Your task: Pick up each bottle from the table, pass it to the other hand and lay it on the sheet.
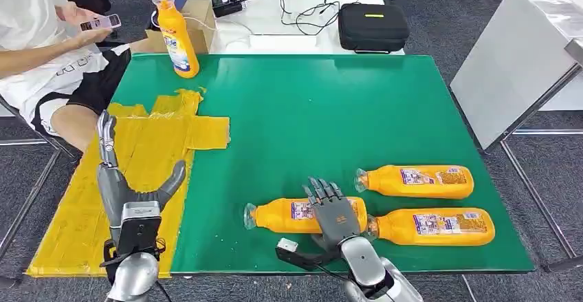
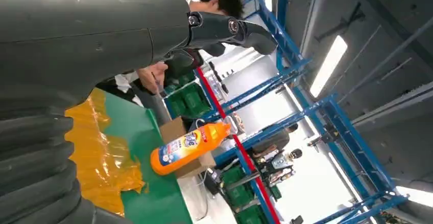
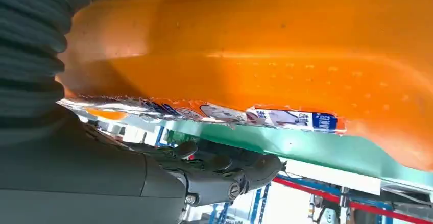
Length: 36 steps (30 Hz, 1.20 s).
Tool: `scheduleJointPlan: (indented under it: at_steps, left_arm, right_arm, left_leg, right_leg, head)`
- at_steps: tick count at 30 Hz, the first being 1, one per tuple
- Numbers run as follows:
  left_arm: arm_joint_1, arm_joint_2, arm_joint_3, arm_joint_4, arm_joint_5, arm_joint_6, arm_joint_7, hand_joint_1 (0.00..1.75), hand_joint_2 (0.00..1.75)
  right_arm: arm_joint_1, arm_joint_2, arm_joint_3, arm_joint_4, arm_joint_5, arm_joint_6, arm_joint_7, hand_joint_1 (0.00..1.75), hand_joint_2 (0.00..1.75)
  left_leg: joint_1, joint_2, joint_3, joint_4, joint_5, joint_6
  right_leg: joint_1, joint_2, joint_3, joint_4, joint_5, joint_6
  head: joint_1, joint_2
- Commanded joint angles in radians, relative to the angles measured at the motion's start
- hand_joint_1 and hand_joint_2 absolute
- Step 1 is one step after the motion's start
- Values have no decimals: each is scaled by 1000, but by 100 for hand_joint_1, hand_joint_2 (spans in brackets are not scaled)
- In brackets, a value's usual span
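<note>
- Bottle [image 1: 302,214] lies on its side near the table's [image 1: 330,109] front edge; right hand [image 1: 335,214] rests over it, fingers spread, apparently not yet gripping.
- Wrap fingers round the body before lifting.
- Left hand [image 1: 120,178] waits open and empty above the sheet [image 1: 144,151].

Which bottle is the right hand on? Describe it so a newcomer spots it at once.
Find the green table, then the three orange bottles lying near its front right corner. The right hand rests on the bottle nearest the yellow sheet. It lies alone to the left, while the other two lie one behind the other to its right.
</note>
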<state>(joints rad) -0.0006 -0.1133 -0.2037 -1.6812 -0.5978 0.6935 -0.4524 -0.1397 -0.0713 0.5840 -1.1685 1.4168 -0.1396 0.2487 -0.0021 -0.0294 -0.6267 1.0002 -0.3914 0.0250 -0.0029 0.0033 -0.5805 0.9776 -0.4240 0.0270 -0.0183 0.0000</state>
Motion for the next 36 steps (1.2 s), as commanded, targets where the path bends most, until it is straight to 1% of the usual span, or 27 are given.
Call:
scheduleJointPlan:
  at_steps: [1,2,3,4,5,6,7,8,9,10,12,13,14,15,17,18,25,26,27,29,30,31,32,33,34,35,36]
  left_arm:
    - [-27,-14,19,60,1,-5,-2,0,175]
    - [-28,-14,19,61,1,-6,-1,0,175]
    - [-28,-14,18,61,0,-6,-1,0,175]
    - [-29,-13,18,62,0,-7,1,0,175]
    - [-30,-13,17,64,-1,-8,2,0,175]
    - [-32,-13,16,67,-1,-8,2,0,175]
    - [-32,-13,16,67,-1,-8,2,0,175]
    - [-34,-13,16,71,-1,-8,2,0,175]
    - [-35,-13,15,73,-1,-8,2,0,175]
    - [-37,-13,15,75,-1,-7,1,0,175]
    - [-36,-13,15,74,0,-7,0,0,175]
    - [-35,-12,15,74,1,-5,-1,0,175]
    - [-36,-12,15,73,2,-6,-1,0,175]
    - [-36,-12,16,72,4,-6,-1,0,175]
    - [-35,-12,17,65,7,-5,-3,0,175]
    - [-34,-12,17,63,8,-7,-4,0,175]
    - [-35,-12,16,61,8,-7,-3,0,175]
    - [-34,-12,16,61,9,-7,-3,0,175]
    - [-34,-9,12,61,7,-17,-2,0,175]
    - [-34,-4,6,62,-2,-40,14,0,175]
    - [-34,-3,3,63,-10,-47,21,0,175]
    - [-32,-2,2,70,-31,-74,56,0,175]
    - [-30,-3,4,71,-19,-99,71,0,175]
    - [-26,-3,4,69,3,-125,77,0,175]
    - [-23,2,-3,66,29,-161,81,0,175]
    - [-17,17,-16,66,46,-230,99,0,175]
    - [-18,27,-28,77,39,-268,113,0,175]
  right_arm:
    - [8,-15,-16,140,8,38,6,0,175]
    - [7,-15,-16,141,8,39,6,0,175]
    - [5,-15,-18,143,7,41,6,7,175]
    - [5,-14,-20,145,5,44,6,21,175]
    - [5,-15,-22,146,3,48,5,47,175]
    - [3,-16,-21,151,2,52,4,86,175]
    - [3,-16,-21,151,2,52,4,115,175]
    - [1,-16,-22,156,-3,52,-1,129,175]
    - [0,-17,-22,159,-4,52,-3,131,175]
    - [-4,-17,-22,163,-10,49,-8,136,175]
    - [-6,-20,-23,161,-19,45,-15,140,175]
    - [-8,-22,-22,160,-23,45,-19,145,175]
    - [-9,-22,-21,159,-23,45,-20,145,175]
    - [-12,-25,-16,156,-23,42,-25,148,175]
    - [-13,-20,-18,147,-31,30,-33,159,175]
    - [-14,-20,-17,141,-35,24,-38,162,175]
    - [-16,-19,-17,139,-34,26,-38,162,175]
    - [-15,-19,-17,138,-35,24,-38,166,175]
    - [-15,-17,-19,132,-38,9,-40,171,175]
    - [-14,-11,-28,119,-41,-17,-40,169,175]
    - [-12,-7,-33,110,-43,-30,-41,171,175]
    - [-4,5,-58,68,-51,-82,-40,169,175]
    - [8,13,-78,31,-48,-110,-40,175,175]
    - [21,21,-97,-16,-49,-143,-41,175,175]
    - [36,35,-120,-52,-72,-229,-59,175,175]
    - [70,63,-165,-124,-119,-361,-118,175,175]
    - [99,76,-191,-199,-148,-394,-150,175,175]
  left_leg:
    - [1,0,3,-1,3,2]
    - [1,0,2,-1,3,1]
    - [1,0,3,-1,3,2]
    - [1,0,3,-1,3,1]
    - [1,0,2,-1,3,1]
    - [1,1,2,-1,3,1]
    - [1,1,2,-1,4,1]
    - [1,0,2,-1,4,1]
    - [1,0,4,-1,3,1]
    - [1,0,3,-1,3,1]
    - [1,1,2,-1,4,1]
    - [1,0,3,-1,3,1]
    - [1,0,2,-1,3,1]
    - [0,0,5,-1,3,2]
    - [1,0,3,-1,4,2]
    - [1,0,4,0,3,2]
    - [0,0,4,0,3,2]
    - [0,0,4,0,3,2]
    - [0,0,4,0,3,2]
    - [0,0,4,0,3,2]
    - [0,0,4,0,3,2]
    - [0,0,3,0,3,1]
    - [0,-1,3,0,3,2]
    - [0,0,3,0,2,1]
    - [0,0,2,0,2,2]
    - [0,1,2,1,2,1]
    - [-1,0,0,1,2,2]
  right_leg:
    - [1,-3,4,-2,1,0]
    - [1,-3,4,-3,1,0]
    - [1,-2,4,-2,2,0]
    - [1,-3,4,-2,2,0]
    - [1,-3,4,-2,2,0]
    - [2,-4,4,-3,2,0]
    - [2,-4,4,-3,2,0]
    - [2,-4,4,-3,2,0]
    - [1,-3,5,-2,2,0]
    - [1,-3,5,-2,2,0]
    - [1,-3,4,-2,2,0]
    - [1,-3,5,-2,2,0]
    - [1,-4,4,-2,2,0]
    - [1,-3,6,-2,2,0]
    - [1,-4,5,-2,2,0]
    - [1,-3,6,-2,3,1]
    - [1,-2,6,-2,2,2]
    - [0,-2,6,-1,2,2]
    - [1,-3,6,-2,2,2]
    - [1,-3,6,-2,2,2]
    - [1,-3,6,-1,2,2]
    - [1,-3,5,-2,2,2]
    - [0,-3,5,-1,2,2]
    - [1,-3,5,-1,2,2]
    - [0,-2,4,0,2,2]
    - [1,-2,4,0,2,2]
    - [0,-2,4,1,1,2]
  head:
    - [0,0]
    - [0,0]
    - [0,0]
    - [0,0]
    - [0,0]
    - [0,0]
    - [0,0]
    - [0,0]
    - [0,0]
    - [0,0]
    - [0,0]
    - [0,0]
    - [0,0]
    - [0,0]
    - [0,0]
    - [0,0]
    - [0,0]
    - [0,0]
    - [0,0]
    - [0,0]
    - [0,0]
    - [0,0]
    - [0,0]
    - [0,0]
    - [0,0]
    - [0,0]
    - [0,0]
